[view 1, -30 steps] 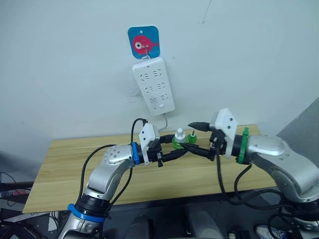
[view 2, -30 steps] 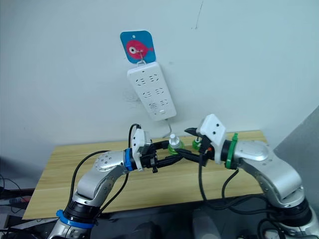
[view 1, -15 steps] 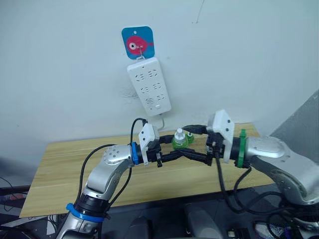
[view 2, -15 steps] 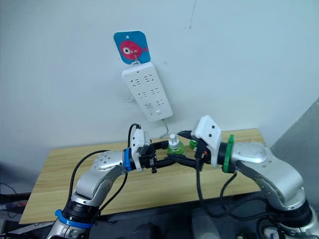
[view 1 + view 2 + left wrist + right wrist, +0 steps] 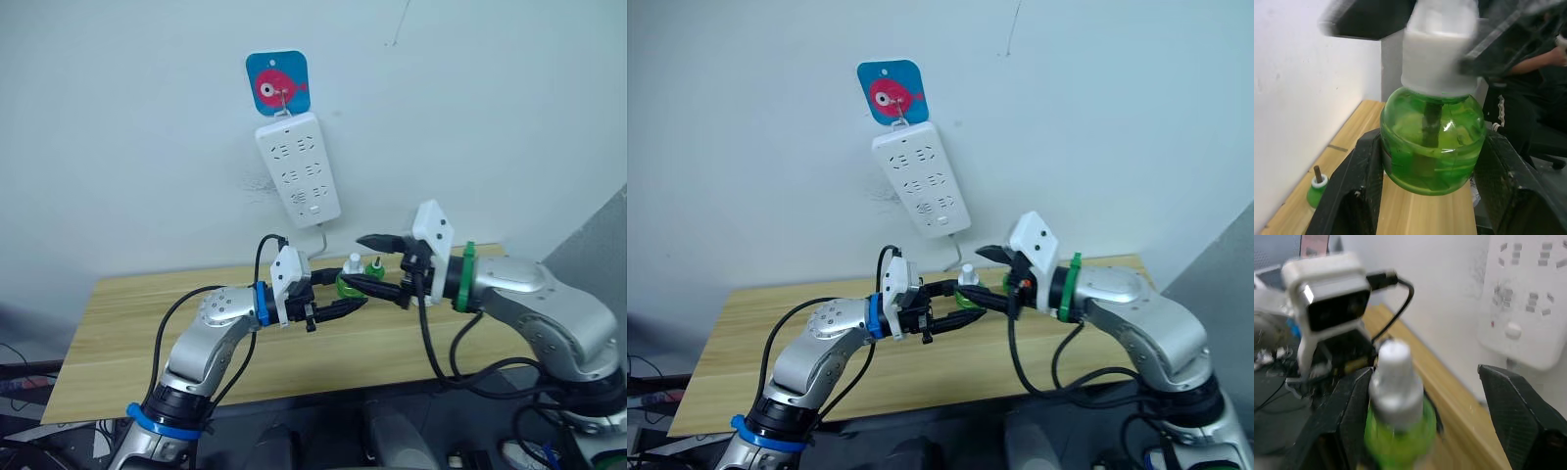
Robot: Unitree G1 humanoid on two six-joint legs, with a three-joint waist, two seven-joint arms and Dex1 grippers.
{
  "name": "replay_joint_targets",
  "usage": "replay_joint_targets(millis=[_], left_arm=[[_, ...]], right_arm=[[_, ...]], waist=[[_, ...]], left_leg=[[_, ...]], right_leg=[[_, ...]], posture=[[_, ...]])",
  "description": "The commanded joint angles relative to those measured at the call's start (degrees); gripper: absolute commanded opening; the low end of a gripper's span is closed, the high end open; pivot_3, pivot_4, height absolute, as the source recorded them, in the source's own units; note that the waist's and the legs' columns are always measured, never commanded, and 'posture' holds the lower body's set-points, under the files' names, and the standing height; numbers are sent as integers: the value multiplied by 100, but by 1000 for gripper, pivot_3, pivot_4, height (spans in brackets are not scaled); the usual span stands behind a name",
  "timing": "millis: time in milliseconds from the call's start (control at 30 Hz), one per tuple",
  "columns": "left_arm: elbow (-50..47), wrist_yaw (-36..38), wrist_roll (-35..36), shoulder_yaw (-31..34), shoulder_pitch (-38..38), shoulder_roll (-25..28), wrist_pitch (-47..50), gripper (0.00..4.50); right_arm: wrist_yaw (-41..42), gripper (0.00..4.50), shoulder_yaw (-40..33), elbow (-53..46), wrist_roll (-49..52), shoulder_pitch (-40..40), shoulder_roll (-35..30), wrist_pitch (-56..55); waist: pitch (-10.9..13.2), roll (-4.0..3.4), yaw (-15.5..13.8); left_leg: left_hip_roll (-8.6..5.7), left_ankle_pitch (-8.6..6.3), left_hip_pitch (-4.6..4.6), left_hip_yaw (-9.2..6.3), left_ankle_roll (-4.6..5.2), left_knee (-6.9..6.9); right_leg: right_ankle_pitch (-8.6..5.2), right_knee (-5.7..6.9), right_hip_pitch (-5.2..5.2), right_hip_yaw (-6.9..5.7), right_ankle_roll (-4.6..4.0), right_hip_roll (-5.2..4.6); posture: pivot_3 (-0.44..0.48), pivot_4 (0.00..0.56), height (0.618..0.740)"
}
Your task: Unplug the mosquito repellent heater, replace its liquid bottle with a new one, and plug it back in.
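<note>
The wooden table (image 5: pixel 127 323) stood against a pale wall, and everything else is placed from it. Above its far edge, on the wall, hung a white power strip (image 5: pixel 299 168) under a blue sticker with a pink fish (image 5: pixel 278 82), its cord dropping toward the table. Over the middle of the table the two arms met. The left claw (image 5: pixel 345 293) was clamped on the round green body of a liquid bottle (image 5: pixel 1432 137), one black finger (image 5: pixel 1364 181) pressed to each side, holding it upright well above the table. The right claw (image 5: pixel 377 262) stood apart, its two fingers spread wide on either side of the bottle's white cap (image 5: pixel 1395 374) without closing on it. A second, smaller green bottle (image 5: pixel 1317 191) with a bare wick stood on the table near the wall, just beyond the held one.
</note>
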State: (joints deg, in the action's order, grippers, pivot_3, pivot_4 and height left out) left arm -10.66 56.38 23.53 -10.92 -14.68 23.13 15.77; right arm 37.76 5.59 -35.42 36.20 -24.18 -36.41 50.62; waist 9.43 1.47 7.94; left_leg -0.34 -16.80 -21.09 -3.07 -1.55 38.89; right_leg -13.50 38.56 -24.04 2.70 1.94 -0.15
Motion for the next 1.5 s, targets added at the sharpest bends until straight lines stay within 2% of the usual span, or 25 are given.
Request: replay_joint_targets(millis=[33, 267, 467, 667, 767, 1000, 1200, 1367, 1500], left_arm=[[-246, 49, 36, 37, 9, 30, -141, 2236], [-195, 83, 9, 47, 8, 59, -193, 2236], [-179, 122, -4, 24, -1, 98, -234, 2236], [-197, 128, -12, 2, -2, 107, -256, 2236], [-239, 127, -14, -4, 36, 117, -263, 2236], [-290, 125, -24, -5, 98, 143, -269, 2236], [-258, 152, -64, 6, 182, 216, -283, 2236], [23, -5, -237, 153, 466, 439, -181, 2236], [197, -90, -415, 248, 807, 752, -158, 2236]], right_arm=[[303, 3550, -576, -154, 201, 176, -515, 58], [706, 3550, -1028, -253, 679, 283, -1136, 187], [43, 3550, -766, -387, 1267, -265, -404, 586], [-50, 3550, -248, -174, 1125, -562, -95, 591], [-45, 2952, -61, -60, 1072, -637, 28, 529], [46, 437, 101, 59, 940, -656, 158, 418], [50, 342, -195, -2, 1210, -774, 206, 400], [-366, 342, -910, 104, 1746, -1188, 309, 537], [-556, 342, -636, 219, 1048, -599, 310, 166]], waist=[[0, 0, 0], [0, 0, 5], [0, 0, 11], [0, 0, -6], [0, 0, -1], [0, 0, -1], [0, 0, -2], [1, -1, 5], [1, -1, -3]], left_leg=[[1, 0, 2, 1, 0, 0], [2, 0, 3, 13, 0, -3], [4, 0, 4, 12, 0, -4], [1, 0, 1, 6, 0, -3], [1, 0, 1, 5, 0, -3], [2, 0, 1, 5, 0, -4], [3, 0, 1, 3, 0, -3], [4, 0, 3, 4, 1, -5], [7, 0, 2, -3, 1, -9]], right_leg=[[-6, 0, 2, 0, 10, 1], [-15, 0, 1, 3, 25, 7], [-15, 2, 0, 9, 25, 9], [-13, -3, 1, 6, 21, 3], [-13, -3, 1, 5, 21, 2], [-12, -2, 0, 5, 19, 2], [-12, -2, 0, 4, 19, 2], [-12, -1, -1, 5, 19, 3], [-13, -3, -1, -2, 18, 4]], posture=[[-187, 117, 740], [-186, 122, 740], [-186, 122, 740], [-177, 120, 740], [-177, 120, 740], [-166, 120, 740], [-166, 122, 740], [-162, 132, 740], [-160, 141, 740]])
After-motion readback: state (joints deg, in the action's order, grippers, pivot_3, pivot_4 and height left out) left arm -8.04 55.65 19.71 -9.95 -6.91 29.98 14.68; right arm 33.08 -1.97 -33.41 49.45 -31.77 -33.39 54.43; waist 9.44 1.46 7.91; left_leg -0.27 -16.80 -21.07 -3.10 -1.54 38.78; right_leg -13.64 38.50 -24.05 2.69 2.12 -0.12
